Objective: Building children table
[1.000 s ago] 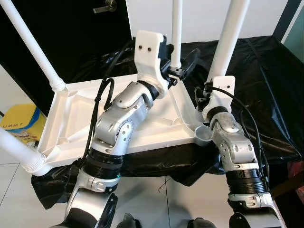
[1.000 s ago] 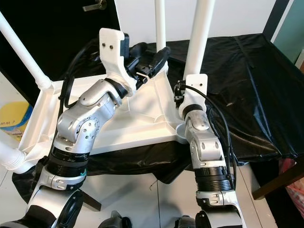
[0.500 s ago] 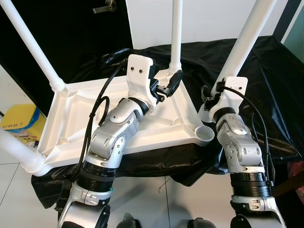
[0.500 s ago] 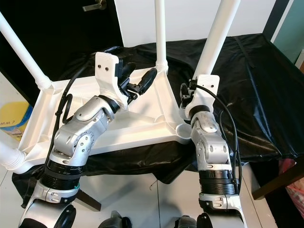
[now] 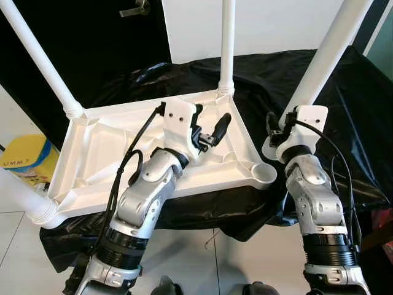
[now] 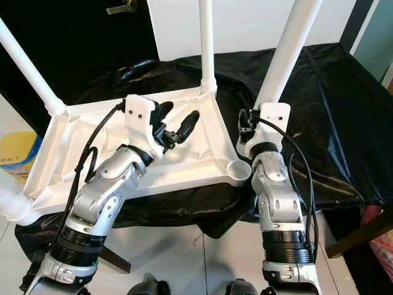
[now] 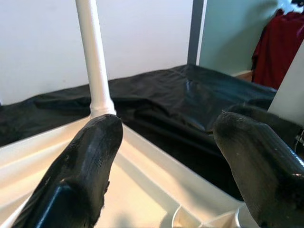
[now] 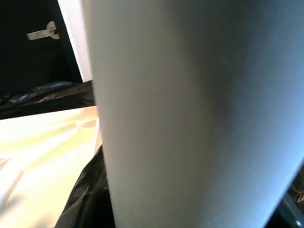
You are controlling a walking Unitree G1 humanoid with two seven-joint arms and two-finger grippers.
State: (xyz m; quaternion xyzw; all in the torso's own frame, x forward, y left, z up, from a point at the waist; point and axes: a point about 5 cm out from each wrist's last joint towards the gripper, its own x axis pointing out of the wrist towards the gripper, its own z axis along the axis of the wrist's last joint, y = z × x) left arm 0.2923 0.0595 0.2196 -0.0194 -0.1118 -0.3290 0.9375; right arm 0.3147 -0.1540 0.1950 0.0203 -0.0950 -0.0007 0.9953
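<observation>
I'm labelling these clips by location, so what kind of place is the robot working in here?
Probably a room in a home or a workshop, indoors. A dark door with a lever handle stands beside a white wall, the floor is pale tile, and a surface draped in black sheeting holds the upturned white table.

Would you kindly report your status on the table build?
Left end effector open over upturned tabletop. Right end effector at loose leg, grip unconfirmed. Corner socket empty.
</observation>
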